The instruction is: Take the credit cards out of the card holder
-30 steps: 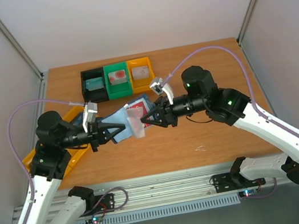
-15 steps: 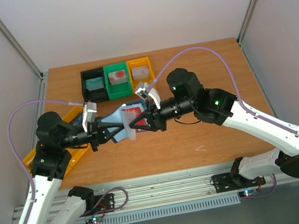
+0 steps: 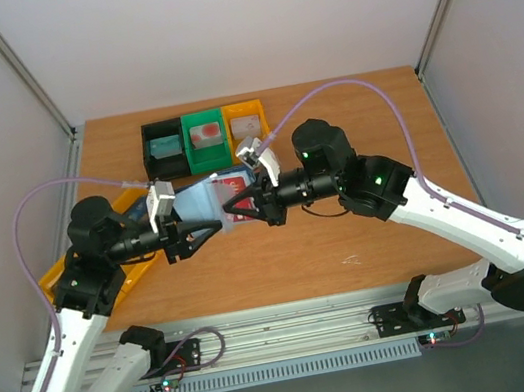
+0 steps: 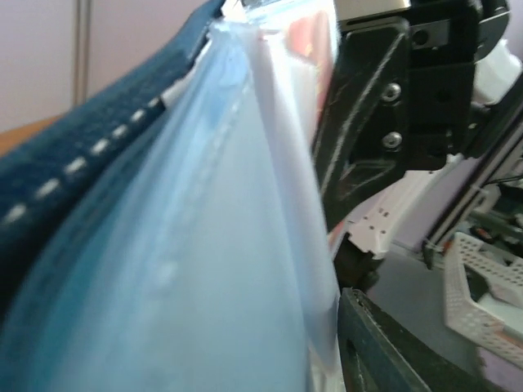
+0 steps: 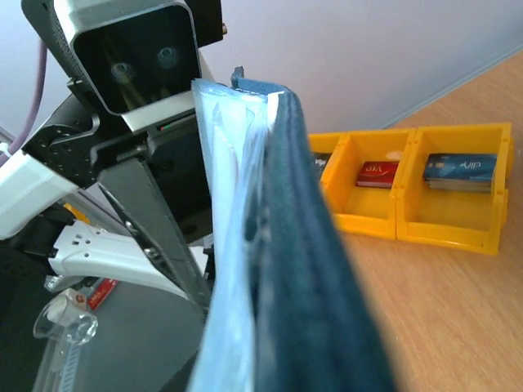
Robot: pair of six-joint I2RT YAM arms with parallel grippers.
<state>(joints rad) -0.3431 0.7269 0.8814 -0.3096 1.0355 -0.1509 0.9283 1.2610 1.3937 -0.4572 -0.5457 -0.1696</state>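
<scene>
**A:** The right jaws first. How do they stand?

**B:** Clenched on the card holder (image 3: pixel 200 203), on a clear page near its middle. In the left wrist view their black fingers (image 4: pixel 364 139) bear against the outermost clear page.

**A:** And the left jaws?

**B:** Parted, with the holder's pale pages lying between them. Only one finger (image 4: pixel 409 351) shows in the left wrist view. It sits just beside the edge of the pages, and I cannot tell whether it touches.

**A:** Where is the holder itself?

**B:** Held up on edge between the two arms, a little left of the middle of the worktop (image 3: pixel 354 139) and nearer the arms than the bins. In the right wrist view its slate-blue cover faces right and the shiny pages fan out to the left.

**A:** Any cards in it?

**B:** A red-faced card (image 3: pixel 230 183) shows through a page close to the right jaws. How many more sit inside, I cannot tell.

**A:** And further out?

**B:** Three small bins stand in a row toward the far edge. The black bin (image 3: pixel 167 169) holds a teal card (image 3: pixel 164 146). The green bin (image 3: pixel 209 161) holds a whitish card with a red mark (image 3: pixel 203 134). The yellow bin (image 3: pixel 248 146) holds a whitish card (image 3: pixel 246 125).

**A:** Anything by the left arm?

**B:** A long yellow tray (image 3: pixel 136 270) lies partly under it. The right wrist view shows its compartments, with a red card (image 5: pixel 378 173) in one and a blue card (image 5: pixel 459 169) in the next.
</scene>
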